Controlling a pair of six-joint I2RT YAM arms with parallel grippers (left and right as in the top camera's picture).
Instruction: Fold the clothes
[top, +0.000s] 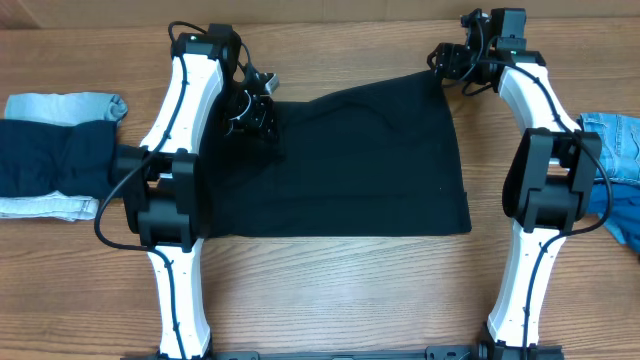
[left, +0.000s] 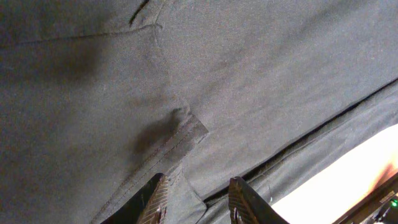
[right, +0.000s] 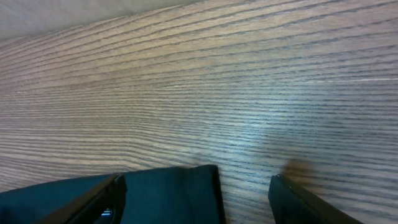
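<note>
The likeliest trouble is an uneven lift. The right gripper (right: 199, 199) stands wide, straddling only the very tip of the black garment's (top: 350, 160) far right corner, so closing here may catch a sliver of cloth that slips out, or nothing but wood. The left gripper (left: 199, 202) is narrow at the far left corner with the hem (left: 180, 140) running between its fingers; I cannot tell whether it truly pinches. The cloth bunches there, which may set a crooked crease into the fold. The garment lies spread flat across the middle of the desk (top: 330, 290), a smooth wood-grain top. A navy garment (top: 50, 155) on light denim (top: 60, 105) sits at the left edge, and blue denim (top: 615, 140) lies at the right edge. Almost nothing of the room shows.
</note>
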